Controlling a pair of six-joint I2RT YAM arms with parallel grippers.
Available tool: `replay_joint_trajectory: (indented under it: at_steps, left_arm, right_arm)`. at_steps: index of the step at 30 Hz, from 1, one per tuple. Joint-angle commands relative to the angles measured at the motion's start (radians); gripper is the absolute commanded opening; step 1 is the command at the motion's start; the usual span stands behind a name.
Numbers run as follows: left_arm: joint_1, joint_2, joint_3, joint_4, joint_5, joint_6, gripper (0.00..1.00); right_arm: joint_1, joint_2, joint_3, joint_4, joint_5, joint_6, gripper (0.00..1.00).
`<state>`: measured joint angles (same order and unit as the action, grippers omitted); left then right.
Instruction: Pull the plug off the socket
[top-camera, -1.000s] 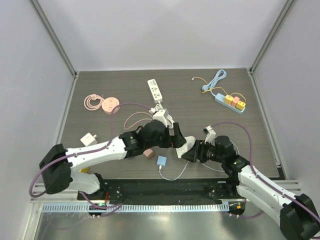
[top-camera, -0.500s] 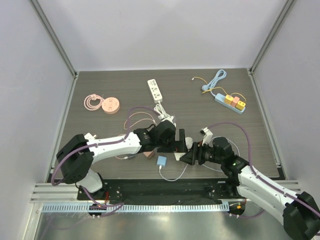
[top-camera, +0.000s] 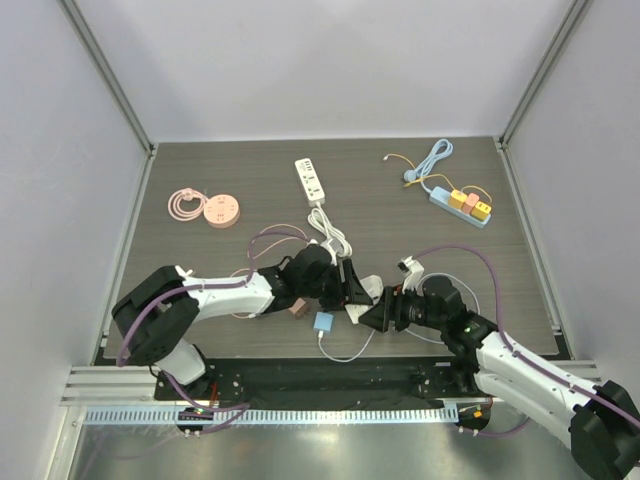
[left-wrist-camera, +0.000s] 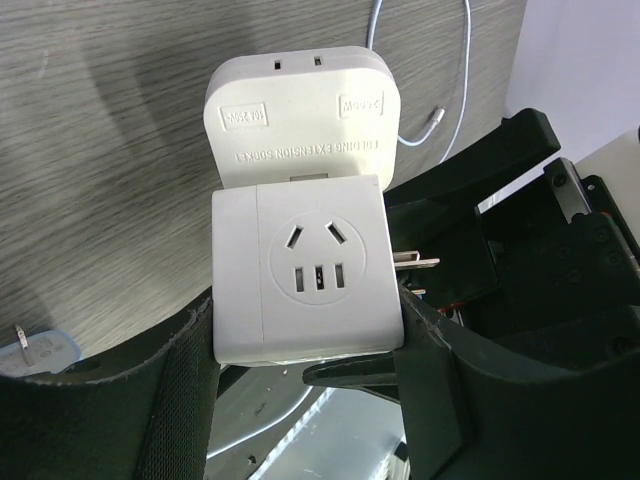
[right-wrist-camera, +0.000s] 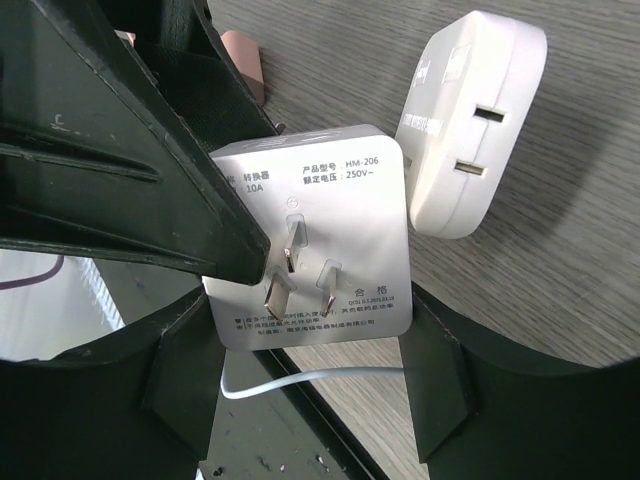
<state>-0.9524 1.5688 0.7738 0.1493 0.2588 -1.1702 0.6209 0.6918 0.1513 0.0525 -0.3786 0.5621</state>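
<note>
The rounded white plug (left-wrist-camera: 300, 110) is seated in one side face of the cube socket (left-wrist-camera: 300, 270), at the near part of the table (left-wrist-camera: 90, 150), between my two arms. My left pincer (left-wrist-camera: 305, 330) is clamped across the cube's flanks. My right pincer (right-wrist-camera: 310, 350) grips the same cube from its pronged back. The plug juts beyond both sets of fingertips, gripped by neither. I judge the pull must run straight away from that face.

Dark wood-grain table (top-camera: 240, 170), pale grey walls (top-camera: 320, 60)
</note>
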Motion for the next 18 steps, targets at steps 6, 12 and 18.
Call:
replay_joint_trajectory:
  at_steps: [6, 12, 18]
  left_arm:
    - [0.01, -0.128, 0.032, -0.146, -0.117, 0.155, 0.0]
    - [0.01, -0.262, -0.011, -0.232, -0.228, 0.247, 0.0]
    - [0.01, -0.332, -0.039, -0.304, -0.314, 0.287, 0.0]
  right_arm:
    - [0.005, 0.0, 0.048, 0.035, 0.078, 0.001, 0.57]
    - [0.003, -0.047, 0.045, 0.006, 0.162, 0.027, 0.7]
    - [0.0, -0.054, 0.057, 0.003, 0.143, 0.033, 0.74]
